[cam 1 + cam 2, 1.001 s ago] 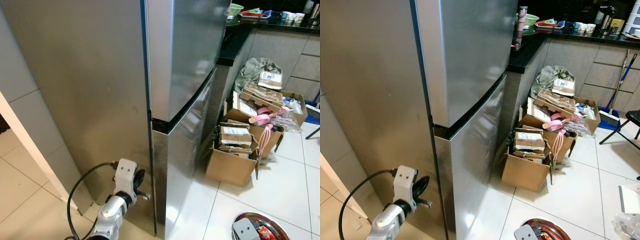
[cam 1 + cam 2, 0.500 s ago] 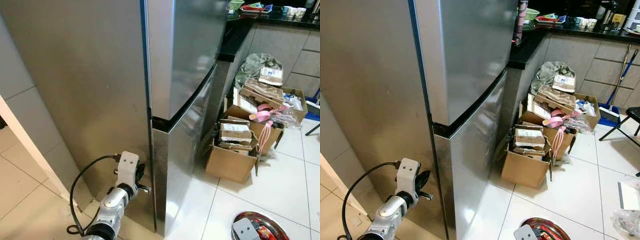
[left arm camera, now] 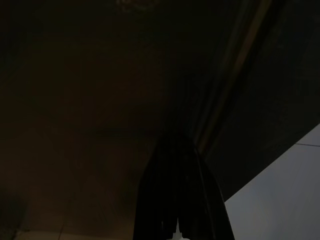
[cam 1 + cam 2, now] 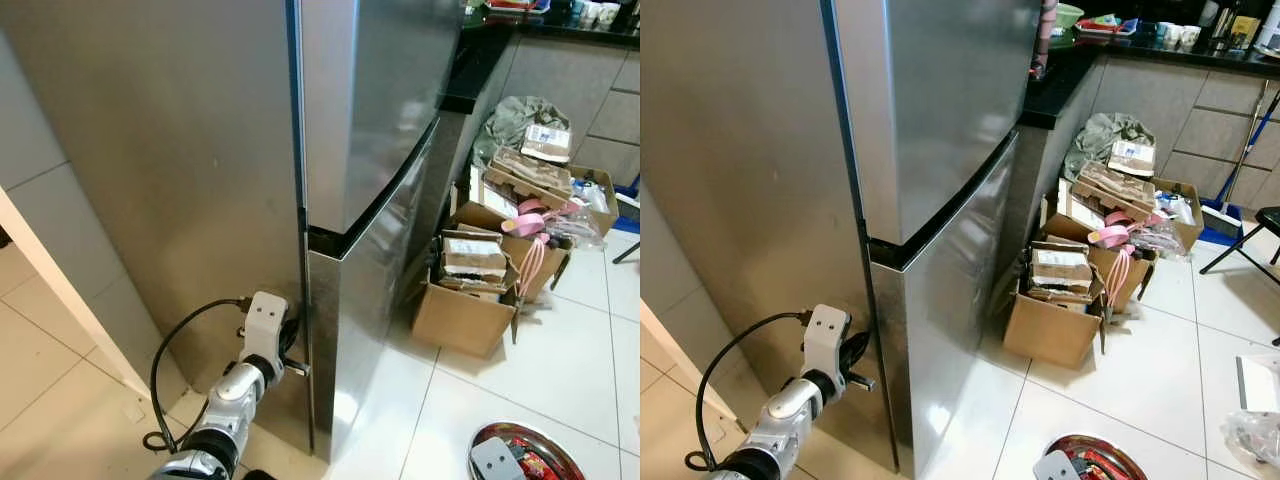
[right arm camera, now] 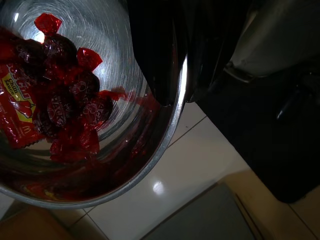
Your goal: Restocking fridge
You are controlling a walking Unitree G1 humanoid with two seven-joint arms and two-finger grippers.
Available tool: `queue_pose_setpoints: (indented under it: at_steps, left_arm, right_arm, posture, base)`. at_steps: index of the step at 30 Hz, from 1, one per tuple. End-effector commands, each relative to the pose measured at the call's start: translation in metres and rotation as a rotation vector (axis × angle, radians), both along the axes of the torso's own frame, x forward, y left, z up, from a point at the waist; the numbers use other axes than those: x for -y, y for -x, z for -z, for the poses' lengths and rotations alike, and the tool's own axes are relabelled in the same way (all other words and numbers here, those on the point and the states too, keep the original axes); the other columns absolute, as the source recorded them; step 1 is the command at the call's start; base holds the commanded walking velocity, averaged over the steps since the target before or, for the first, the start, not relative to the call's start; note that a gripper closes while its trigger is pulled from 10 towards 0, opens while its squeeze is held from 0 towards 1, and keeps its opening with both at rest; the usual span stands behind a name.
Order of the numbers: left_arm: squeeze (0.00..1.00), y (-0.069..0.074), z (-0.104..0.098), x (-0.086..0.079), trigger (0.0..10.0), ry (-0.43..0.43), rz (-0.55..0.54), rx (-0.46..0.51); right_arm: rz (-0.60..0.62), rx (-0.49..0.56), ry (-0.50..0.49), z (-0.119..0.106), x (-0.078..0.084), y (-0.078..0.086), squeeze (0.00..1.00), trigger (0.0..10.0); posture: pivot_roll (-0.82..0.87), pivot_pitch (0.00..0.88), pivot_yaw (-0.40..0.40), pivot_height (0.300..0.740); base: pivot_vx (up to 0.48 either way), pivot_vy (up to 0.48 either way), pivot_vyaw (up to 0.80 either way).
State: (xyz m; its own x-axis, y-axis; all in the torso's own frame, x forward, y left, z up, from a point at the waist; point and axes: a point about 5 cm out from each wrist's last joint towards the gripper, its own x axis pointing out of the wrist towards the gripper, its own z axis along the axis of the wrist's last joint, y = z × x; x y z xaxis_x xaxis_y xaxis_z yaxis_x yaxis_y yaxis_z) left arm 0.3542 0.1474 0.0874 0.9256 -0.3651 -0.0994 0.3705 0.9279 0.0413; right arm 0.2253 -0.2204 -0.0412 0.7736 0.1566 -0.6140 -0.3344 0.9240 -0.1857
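Fingers of the left gripper (image 4: pixel 293 352) lie pressed together, their tips at the seam on the left edge of the lower door of the steel fridge (image 4: pixel 380 150), near the floor. Right gripper (image 5: pixel 176 85) is clamped on the rim of a steel bowl (image 5: pixel 150 150) of red-wrapped candies (image 5: pixel 70 105), held low at near right. Cardboard boxes (image 4: pixel 470 290) crowd the floor at far right.

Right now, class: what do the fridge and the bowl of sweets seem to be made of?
Fridge: seemingly brushed stainless steel, with grey sheen and soft reflections. Bowl: polished metal, probably steel, with a mirror-bright rim. Sweets: shiny red wrappers, likely cellophane or foil.
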Motion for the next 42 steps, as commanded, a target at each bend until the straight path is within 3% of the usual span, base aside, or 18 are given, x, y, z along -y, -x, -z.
queue_pose_setpoints:
  at_steps: [1,17,21,30,31,32,33,42]
  left_arm:
    - [0.0,0.0,-0.001,0.008,10.0,-0.002,0.045,0.001]
    - [0.0,0.004,-0.003,0.045,10.0,0.079,0.266,-0.006]
    - [0.0,0.005,-0.001,0.048,10.0,0.071,0.272,-0.013]
    - [0.0,-0.007,-0.011,0.042,10.0,0.029,0.161,-0.022]
    - [0.59,-0.008,-0.012,0.043,10.0,0.053,0.169,-0.027]
    - [0.59,-0.008,-0.012,0.043,10.0,0.053,0.169,-0.027]
    - [1.0,-0.009,-0.014,0.046,10.0,0.077,0.189,-0.034]
    - [1.0,-0.006,-0.011,0.056,10.0,0.075,0.259,-0.058]
  right_arm:
    - [0.004,0.006,0.003,0.0,0.004,0.002,0.0,10.0]
    - [0.013,0.015,0.004,-0.002,0.003,0.0,0.0,10.0]
    - [0.012,0.013,0.005,-0.001,0.002,0.0,0.0,10.0]
    - [0.02,0.014,0.008,-0.002,0.003,-0.002,0.0,10.0]
    - [0.022,0.015,0.008,-0.002,0.003,-0.002,0.0,10.0]
    - [0.022,0.015,0.008,-0.002,0.003,-0.002,0.0,10.0]
    - [0.025,0.015,0.007,-0.002,0.003,-0.002,0.0,10.0]
    - [0.035,0.015,0.003,-0.001,0.002,-0.001,0.0,10.0]
  posture:
    - [-0.16,0.201,-0.008,0.74]
    - [-0.16,0.196,0.003,0.74]
    - [-0.16,0.195,0.003,0.74]
    - [-0.16,0.193,0.011,0.74]
    - [-0.16,0.191,0.015,0.74]
    - [-0.16,0.191,0.015,0.74]
    - [-0.16,0.191,0.017,0.74]
    - [-0.16,0.187,0.03,0.74]
  base:
    - [0.0,0.0,0.0]
    - [0.0,0.0,0.0]
    - [0.0,0.0,0.0]
    - [0.0,0.0,0.0]
    - [0.0,0.0,0.0]
    - [0.0,0.0,0.0]
    - [0.0,0.0,0.0]
    - [0.0,0.0,0.0]
